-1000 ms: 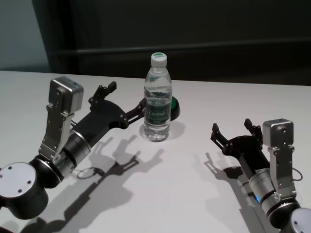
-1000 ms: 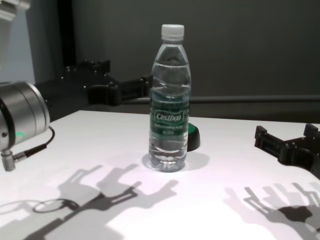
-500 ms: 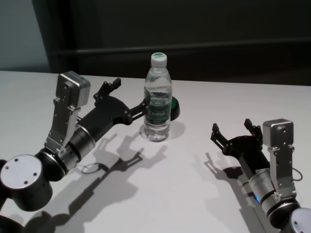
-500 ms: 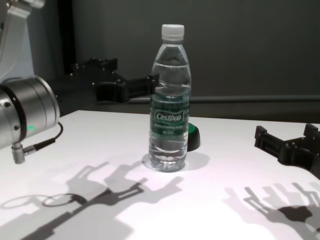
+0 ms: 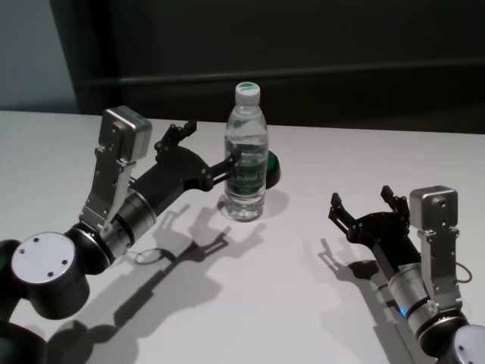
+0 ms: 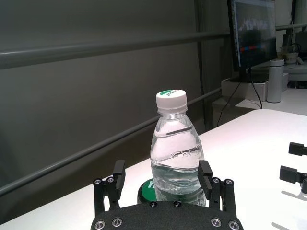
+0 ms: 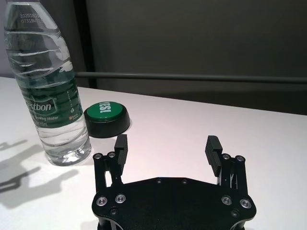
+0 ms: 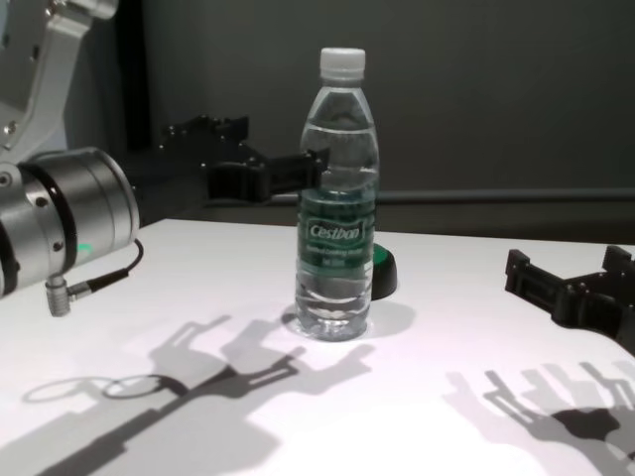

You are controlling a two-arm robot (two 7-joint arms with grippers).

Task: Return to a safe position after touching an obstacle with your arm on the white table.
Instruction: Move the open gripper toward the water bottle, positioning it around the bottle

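The obstacle, a clear water bottle (image 5: 246, 163) with a white cap and a green label, stands upright on the white table (image 5: 288, 303). It also shows in the chest view (image 8: 338, 198) and both wrist views (image 6: 176, 153) (image 7: 50, 86). My left gripper (image 5: 212, 142) is open and raised above the table at the bottle's left. One fingertip reaches the bottle's side at label height; I cannot tell whether it touches. In the left wrist view the bottle sits just beyond the open fingers (image 6: 205, 168). My right gripper (image 5: 361, 197) is open and empty, low over the table at the right, apart from the bottle.
A low black button with a green top (image 5: 270, 168) sits just behind the bottle to its right, also in the right wrist view (image 7: 106, 115). A dark wall with a rail runs behind the table's far edge. A monitor (image 6: 252, 33) stands far off.
My left arm has swung forward and to the right, bringing its open gripper up to the bottle's side. The bottle and the right arm have not moved.
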